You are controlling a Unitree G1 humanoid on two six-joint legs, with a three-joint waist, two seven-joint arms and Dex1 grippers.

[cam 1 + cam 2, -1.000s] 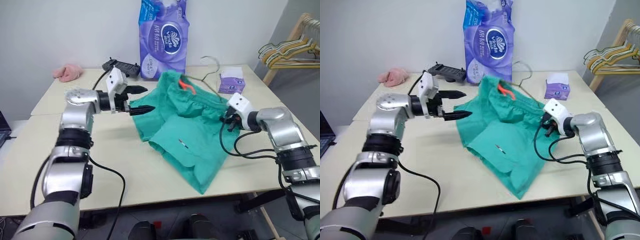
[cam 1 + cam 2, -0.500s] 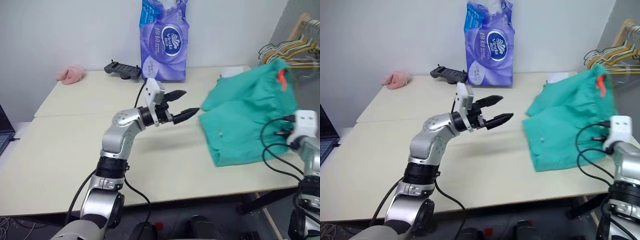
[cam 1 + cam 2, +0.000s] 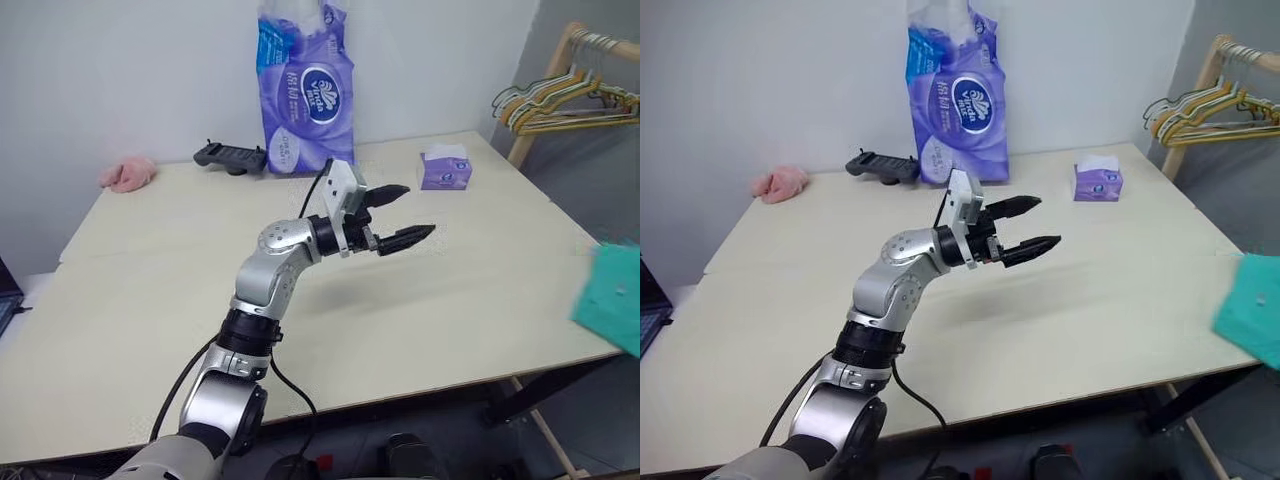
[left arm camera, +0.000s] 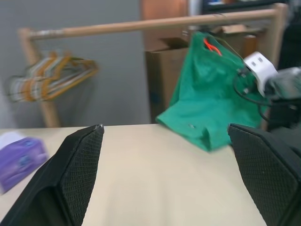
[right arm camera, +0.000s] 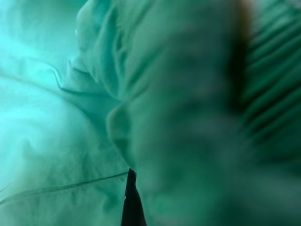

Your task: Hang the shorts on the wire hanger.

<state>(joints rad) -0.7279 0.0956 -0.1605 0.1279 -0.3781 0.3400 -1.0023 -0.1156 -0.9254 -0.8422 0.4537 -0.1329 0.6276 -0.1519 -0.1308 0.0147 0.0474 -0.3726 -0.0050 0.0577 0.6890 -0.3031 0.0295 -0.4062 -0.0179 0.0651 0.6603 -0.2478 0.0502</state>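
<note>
Shorts [image 4: 203, 96] gripped in the closed fingers of the right gripper [image 4: 256, 70], hanging off the surface's [image 3: 480, 290] right edge; left gripper [image 3: 400, 215] open over the surface. Hanging not yet done.

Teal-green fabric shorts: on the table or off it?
Off it. The teal-green fabric shorts hang in the air past the table's edge, bunched by the right gripper.

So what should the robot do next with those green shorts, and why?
Probably carry the shorts on toward the wooden rail. They hang off the table's right edge, apparently gripped by the right arm, while the left gripper waits open and empty above the table.
</note>
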